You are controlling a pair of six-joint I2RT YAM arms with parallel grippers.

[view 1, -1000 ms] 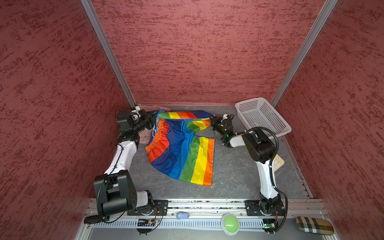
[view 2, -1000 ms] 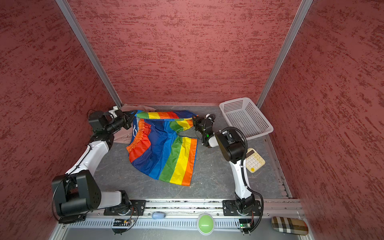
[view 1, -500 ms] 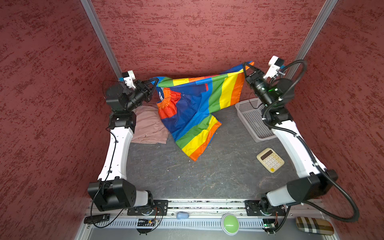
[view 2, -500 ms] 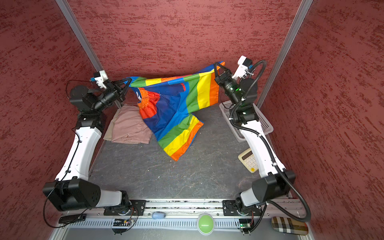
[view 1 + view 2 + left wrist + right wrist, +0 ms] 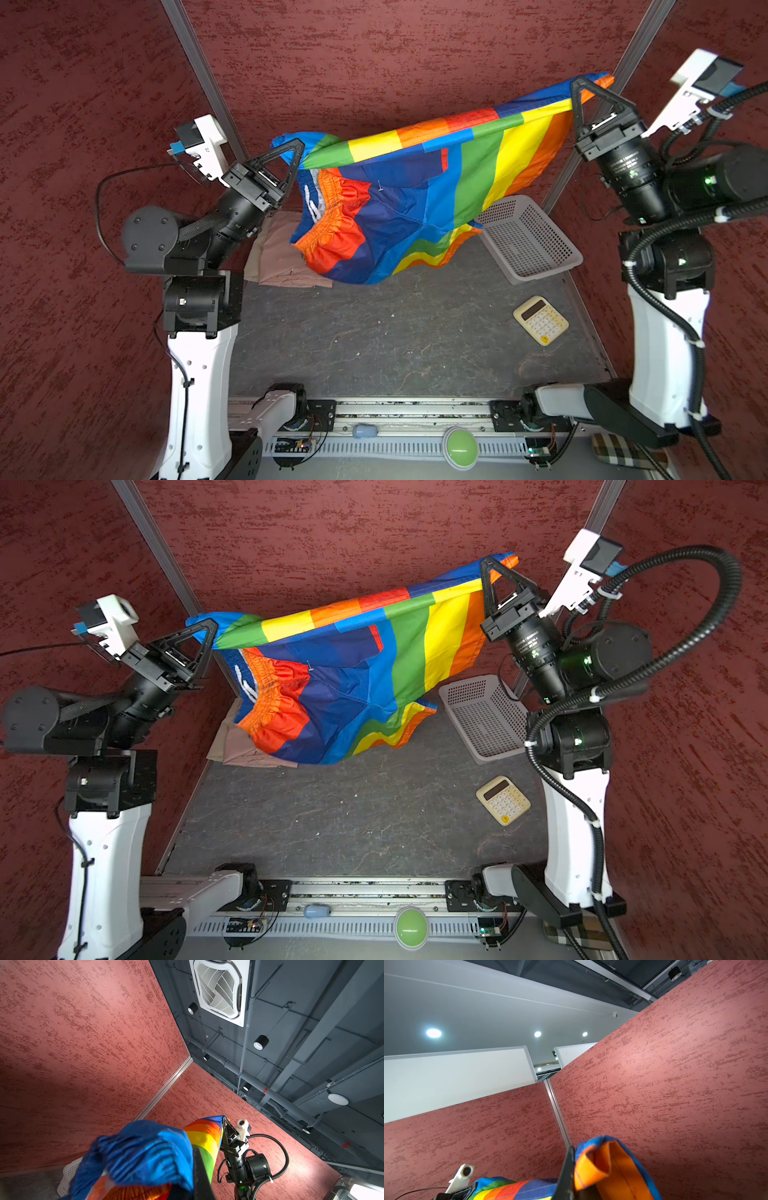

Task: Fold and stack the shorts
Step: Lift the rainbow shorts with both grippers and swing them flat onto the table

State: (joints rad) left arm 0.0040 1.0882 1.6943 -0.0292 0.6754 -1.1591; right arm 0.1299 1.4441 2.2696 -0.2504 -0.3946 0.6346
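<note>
Dark red textured walls close in a grey table (image 5: 374, 340), seen from above in both top views. Nearest, on the front rail, sits a green button (image 5: 460, 446). Further in, toward the right side, a cream calculator (image 5: 540, 320) lies flat on the table. Behind it a white perforated basket (image 5: 528, 245) stands by the right wall. At the far left a folded dusty pink pair (image 5: 286, 257) rests on the table, with beige cloth (image 5: 253, 259) showing along its left edge. Above them the rainbow shorts (image 5: 415, 195) hang in the air, stretched between the arms. The left gripper (image 5: 297, 145) is pinched closed on the blue corner. The right gripper (image 5: 577, 85) is clamped on the orange corner, held higher near the back wall. The gathered waistband droops at the left, and the lowest fold hangs over the pink pair; whether it touches cannot be told.
</note>
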